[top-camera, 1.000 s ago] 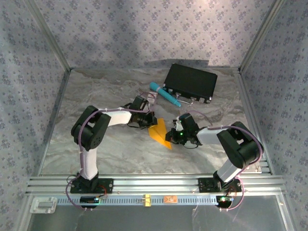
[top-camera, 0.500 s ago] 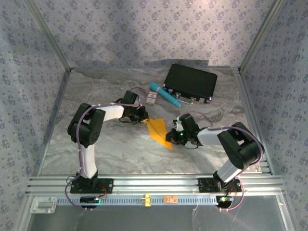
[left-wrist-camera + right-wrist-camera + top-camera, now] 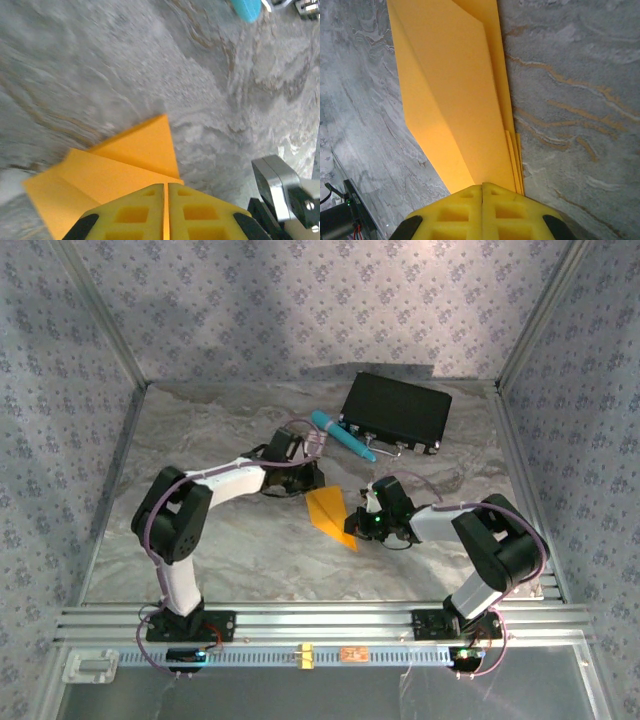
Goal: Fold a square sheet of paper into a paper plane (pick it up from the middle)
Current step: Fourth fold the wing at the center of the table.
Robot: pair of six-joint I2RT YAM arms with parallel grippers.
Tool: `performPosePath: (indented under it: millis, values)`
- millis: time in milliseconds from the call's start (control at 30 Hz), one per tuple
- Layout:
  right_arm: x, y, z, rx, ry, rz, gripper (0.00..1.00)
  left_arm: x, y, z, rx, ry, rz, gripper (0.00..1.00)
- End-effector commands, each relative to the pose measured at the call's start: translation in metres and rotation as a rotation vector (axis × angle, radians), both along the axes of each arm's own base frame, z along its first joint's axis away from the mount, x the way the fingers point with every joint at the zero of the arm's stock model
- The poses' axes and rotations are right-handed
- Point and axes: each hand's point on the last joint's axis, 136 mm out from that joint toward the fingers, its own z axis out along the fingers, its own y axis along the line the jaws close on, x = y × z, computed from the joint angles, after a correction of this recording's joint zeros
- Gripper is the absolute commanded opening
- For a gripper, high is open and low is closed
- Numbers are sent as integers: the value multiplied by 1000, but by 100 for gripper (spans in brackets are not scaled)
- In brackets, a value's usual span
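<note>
grey marbled worktop [image 3: 215,540] inside blue-patterned walls carries the paper plane [image 3: 332,517] at its middle, between the two arms. the paper is already a narrow layered dart, so the job looks to be in its late creasing stage. the right end effector [image 3: 482,186] has its pads pressed together, pinching the stacked layers at the narrow end. the left end effector [image 3: 165,186] has its pads almost together over the wide end; whether it grips the paper i cannot tell. in the overhead view the long axis runs diagonally, wide end far-left, point near-right. next, i judge, the wings need folding down along that axis while one end is kept pinned.
</note>
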Motion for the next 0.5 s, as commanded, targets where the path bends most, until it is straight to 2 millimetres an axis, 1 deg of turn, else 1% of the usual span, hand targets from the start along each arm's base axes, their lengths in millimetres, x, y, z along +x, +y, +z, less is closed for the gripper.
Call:
performPosePath:
  millis: [0, 67, 200, 333, 467]
  values:
    - [-35, -35, -44, -182, 151, -19, 0, -12, -10, -22, -7, 53, -31, 9]
    - [-33, -34, -42, -174, 143, -21, 0, -16, -11, -37, -11, 93, -31, 8]
    - [-29, -28, -33, -136, 114, -20, 0, -24, -4, -62, 32, 137, -22, 7]
    - [-18, -17, -11, -81, 61, -8, 0, -33, 6, -80, 77, 163, -24, 6]
    - [-4, 2, 17, 0, 2, 18, 0, -39, 10, -89, 88, 182, -27, 5]
